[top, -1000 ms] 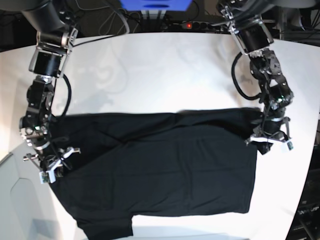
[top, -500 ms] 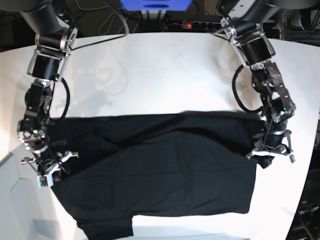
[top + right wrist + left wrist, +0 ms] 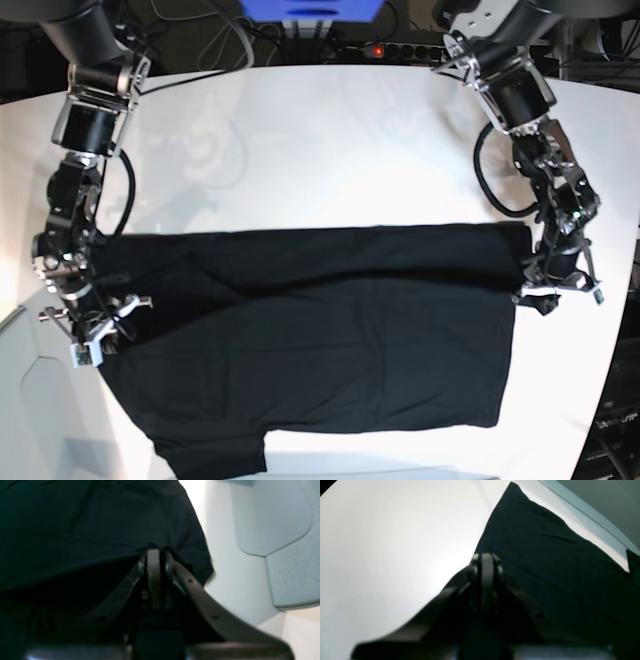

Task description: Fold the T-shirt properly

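The black T-shirt point(image 3: 330, 350) is spread wide, its far part held up off the white table point(image 3: 330, 150) between my grippers, with a sleeve hanging toward the front edge at lower left. No print shows. My left gripper point(image 3: 540, 297) is shut on the shirt's right edge. In the left wrist view its fingertips point(image 3: 487, 557) pinch the cloth point(image 3: 545, 555), which runs away flat. At the shirt's left edge my right gripper point(image 3: 98, 338) is shut too. In the right wrist view black fabric point(image 3: 87, 517) bunches around the closed gripper point(image 3: 156, 552).
A power strip point(image 3: 385, 48) and cables lie along the table's back edge, beside a blue box point(image 3: 310, 8). A grey panel point(image 3: 287, 542) sits off the table by my right gripper. The table's curved right edge point(image 3: 615, 330) is close to my left gripper.
Both grippers have pulled apart sideways, each holding its edge. The shirt's far edge is now stretched into a straight line and its wrinkles have flattened.
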### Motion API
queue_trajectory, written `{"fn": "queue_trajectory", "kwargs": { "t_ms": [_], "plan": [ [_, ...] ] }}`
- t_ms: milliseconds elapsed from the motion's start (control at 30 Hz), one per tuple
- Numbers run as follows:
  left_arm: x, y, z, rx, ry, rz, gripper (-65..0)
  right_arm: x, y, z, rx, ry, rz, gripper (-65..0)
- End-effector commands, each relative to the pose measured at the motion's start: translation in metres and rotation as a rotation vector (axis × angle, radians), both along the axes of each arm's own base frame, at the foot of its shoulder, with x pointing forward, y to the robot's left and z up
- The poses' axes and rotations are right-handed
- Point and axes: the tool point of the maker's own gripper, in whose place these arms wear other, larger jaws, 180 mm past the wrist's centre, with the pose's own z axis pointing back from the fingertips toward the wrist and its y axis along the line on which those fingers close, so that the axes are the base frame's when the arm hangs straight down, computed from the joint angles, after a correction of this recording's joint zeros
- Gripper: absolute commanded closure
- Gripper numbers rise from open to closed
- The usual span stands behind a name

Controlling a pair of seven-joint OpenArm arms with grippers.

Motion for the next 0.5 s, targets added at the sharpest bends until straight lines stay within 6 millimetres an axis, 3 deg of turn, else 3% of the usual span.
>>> {"fn": "queue_trajectory", "kwargs": {
  "t_ms": [0, 167, 467],
  "plan": [
    [0.009, 0.006, 0.022, 0.025, -0.066, 0.002, -0.2, 0.009, -0.010, 0.027, -0.002, -0.080, -0.017, 0.0],
    [0.010, 0.006, 0.024, 0.025, -0.070, 0.003, -0.2, 0.008, -0.023, 0.032, 0.009, -0.095, -0.054, 0.0],
    [0.018, 0.007, 0.034, 0.024, -0.097, 0.005, -0.2, 0.007, -0.019, 0.028, 0.012, -0.088, -0.049, 0.0]
  ]
}}
